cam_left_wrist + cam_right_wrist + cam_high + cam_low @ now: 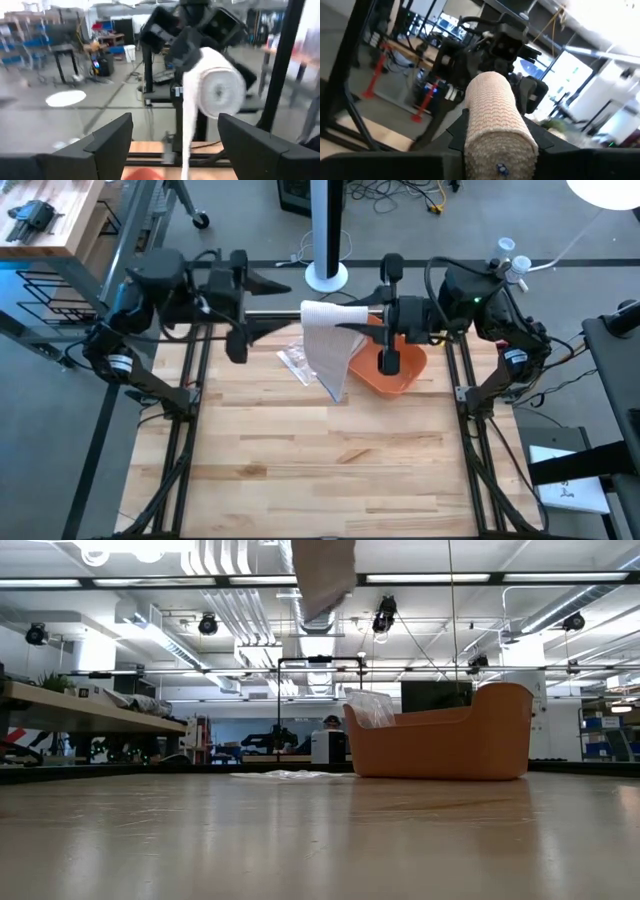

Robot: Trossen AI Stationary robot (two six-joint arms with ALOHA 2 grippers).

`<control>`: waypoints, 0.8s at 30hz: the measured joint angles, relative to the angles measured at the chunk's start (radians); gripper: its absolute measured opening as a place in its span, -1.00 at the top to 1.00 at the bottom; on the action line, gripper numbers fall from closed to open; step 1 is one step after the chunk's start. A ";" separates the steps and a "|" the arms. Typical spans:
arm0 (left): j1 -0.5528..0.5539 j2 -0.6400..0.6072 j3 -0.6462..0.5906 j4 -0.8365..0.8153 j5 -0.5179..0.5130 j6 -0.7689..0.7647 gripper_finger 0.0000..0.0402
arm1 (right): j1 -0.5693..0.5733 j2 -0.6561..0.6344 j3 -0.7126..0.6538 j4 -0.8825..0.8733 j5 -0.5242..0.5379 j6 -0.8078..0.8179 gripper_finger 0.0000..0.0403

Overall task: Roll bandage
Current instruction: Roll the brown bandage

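Beige bandage (495, 125) weave shows only right-wrist.

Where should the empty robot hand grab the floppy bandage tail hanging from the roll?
Probably just under the roll, where the hanging tail leaves it. The left hand is open and already faces it, so it should come straight in from its own side; the right hand holds the roll.

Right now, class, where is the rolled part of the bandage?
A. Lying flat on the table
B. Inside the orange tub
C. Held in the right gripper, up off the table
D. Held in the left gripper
C: the right gripper is closed on the bandage roll above the table, its loose tail hanging down, while the left gripper faces it with fingers apart and the orange tub holds no roll.
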 joint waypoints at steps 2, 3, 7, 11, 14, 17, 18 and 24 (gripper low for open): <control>0.019 0.001 0.000 0.002 0.036 -0.085 -0.41 | 0.000 0.000 0.000 0.001 0.000 -0.060 0.54; 0.031 0.003 0.000 -0.002 0.074 -0.120 -0.41 | 0.000 0.000 0.000 0.002 0.008 -0.093 0.54; 0.058 0.002 -0.002 -0.001 0.155 -0.216 -0.45 | 0.000 0.000 0.000 0.002 0.052 -0.189 0.53; 0.060 -0.003 -0.002 0.018 0.158 -0.137 -0.50 | 0.000 0.001 0.000 0.014 0.046 -0.201 0.55; 0.057 -0.001 -0.002 0.063 0.205 -0.072 -0.52 | 0.000 0.003 0.000 0.013 0.017 -0.226 0.55; 0.052 0.003 -0.002 0.144 0.301 -0.090 -0.52 | 0.000 0.003 0.000 0.012 -0.012 -0.266 0.54; 0.051 0.003 -0.002 0.156 0.310 -0.093 -0.52 | 0.000 0.003 0.000 0.012 -0.012 -0.286 0.54; 0.052 0.015 -0.002 0.189 0.238 -0.083 -0.50 | 0.005 0.003 0.000 0.012 -0.014 -0.393 0.55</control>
